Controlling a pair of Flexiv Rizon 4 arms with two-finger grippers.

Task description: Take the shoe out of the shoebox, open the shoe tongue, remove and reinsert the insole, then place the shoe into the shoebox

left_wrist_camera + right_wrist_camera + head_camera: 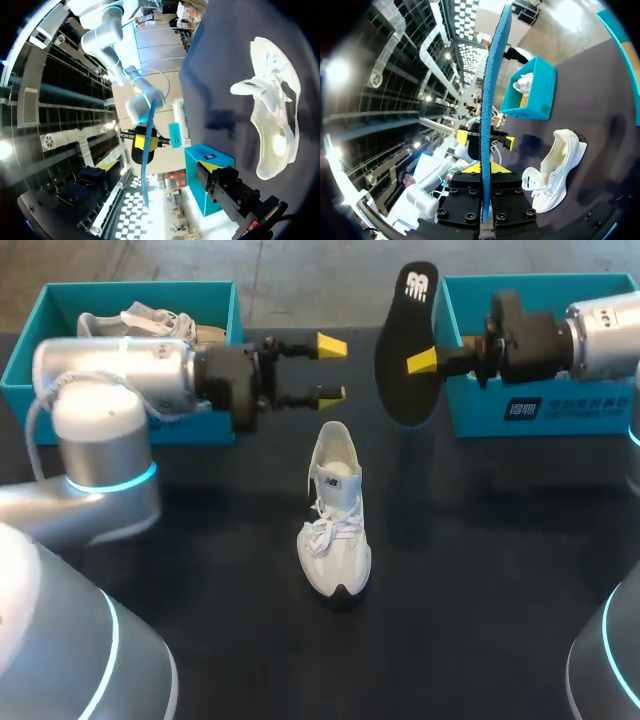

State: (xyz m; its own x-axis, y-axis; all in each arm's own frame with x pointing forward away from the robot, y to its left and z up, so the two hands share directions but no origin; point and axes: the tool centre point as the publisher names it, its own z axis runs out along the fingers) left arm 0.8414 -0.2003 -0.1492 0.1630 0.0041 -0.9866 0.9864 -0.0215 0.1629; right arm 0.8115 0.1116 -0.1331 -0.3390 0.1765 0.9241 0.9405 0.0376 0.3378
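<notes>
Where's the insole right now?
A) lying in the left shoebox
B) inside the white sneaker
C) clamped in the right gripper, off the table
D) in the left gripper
C: the black insole is pinched between the right gripper's fingers above the table, while the white sneaker stands apart below and the left gripper is open with nothing in it.

The heel end of the black insole, held up over the table's far edge, carries a white brand mark. The front wall of the shoebox at the table's far right corner bears a dark blue printed label with white characters. In the left wrist view the label is only a dark patch. A tiny dark mark on the tongue of the shoe, mid-table, is unreadable.
</notes>
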